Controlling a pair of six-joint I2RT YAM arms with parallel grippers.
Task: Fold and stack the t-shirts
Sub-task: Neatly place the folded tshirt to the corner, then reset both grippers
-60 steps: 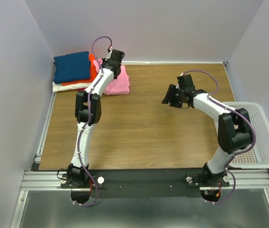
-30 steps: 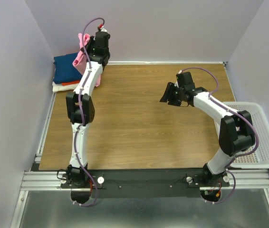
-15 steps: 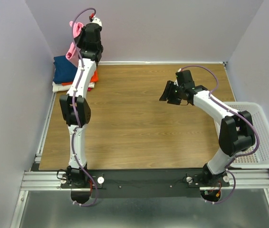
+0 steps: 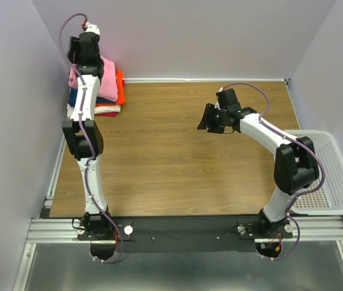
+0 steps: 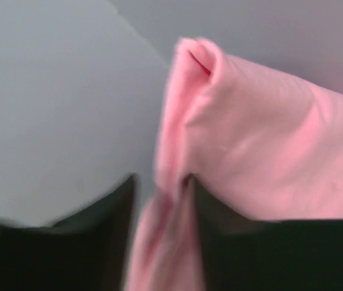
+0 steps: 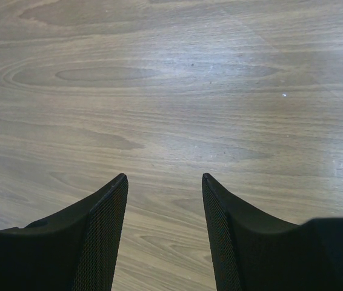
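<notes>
My left gripper is raised in the far left corner, close to the grey wall. Its jaws are about half open and still opening around a fold of the pink t-shirt. In the wrist view a thin strip of the pink cloth runs down between my two black fingers. The larger part of the shirt bunches up above and to the right of them. From above, pink cloth shows on both sides of my left wrist, hanging over the stack of folded shirts at the table's far left edge. I cannot tell whether the cloth touches the stack. Below the pink I can make out the navy t-shirt, the orange t-shirt sticking out on the right, then the white t-shirt and a sliver of the red t-shirt at the bottom.

Further right, my right gripper hangs over the bare wooden table, well apart from every shirt. Its jaws stand apart with only wood grain between them. At the right edge sits the white mesh basket.
</notes>
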